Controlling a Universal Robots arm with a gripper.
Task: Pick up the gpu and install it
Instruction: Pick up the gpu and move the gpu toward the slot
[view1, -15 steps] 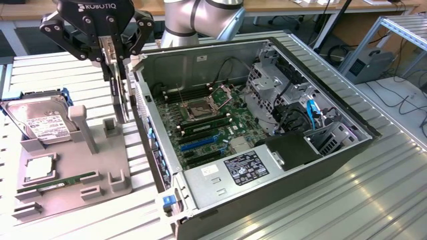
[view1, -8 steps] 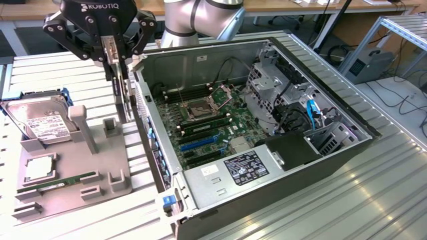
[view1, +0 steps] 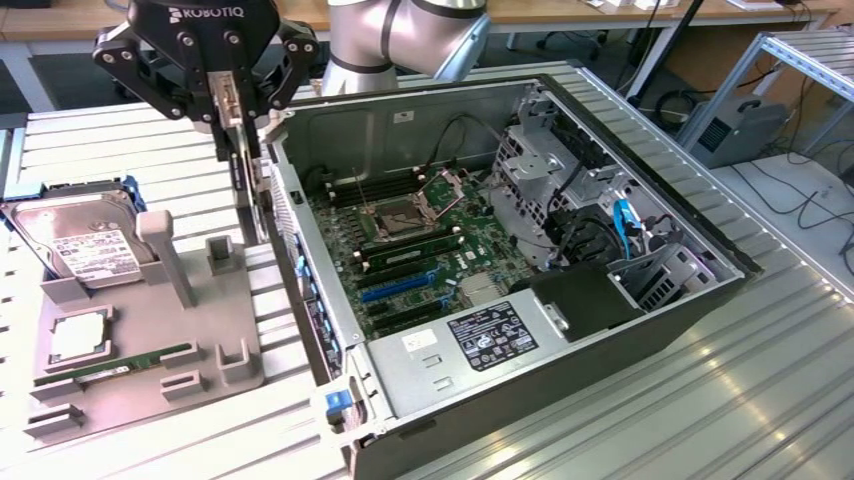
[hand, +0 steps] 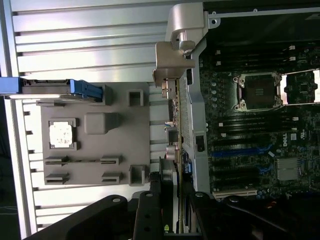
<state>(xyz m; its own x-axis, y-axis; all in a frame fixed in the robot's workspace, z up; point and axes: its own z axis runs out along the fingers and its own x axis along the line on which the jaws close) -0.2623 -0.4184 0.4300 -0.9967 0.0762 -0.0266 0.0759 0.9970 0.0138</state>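
Carry step: claw (view1: 238, 112) clamped on the gpu (view1: 247, 190), which hangs upright between the tray (view1: 134, 385) and the case. In the exterior view the case wall (view1: 286, 215) is at its 3 o'clock, probably not touching. Install calls for clearing that wall and squaring to the blue slot (view1: 396, 288). Hard drive (view1: 87, 245) is at 9 o'clock, well apart.

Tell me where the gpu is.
In the exterior view's left half, the gpu hangs upright from the claw, between the grey parts holder and the open computer case.
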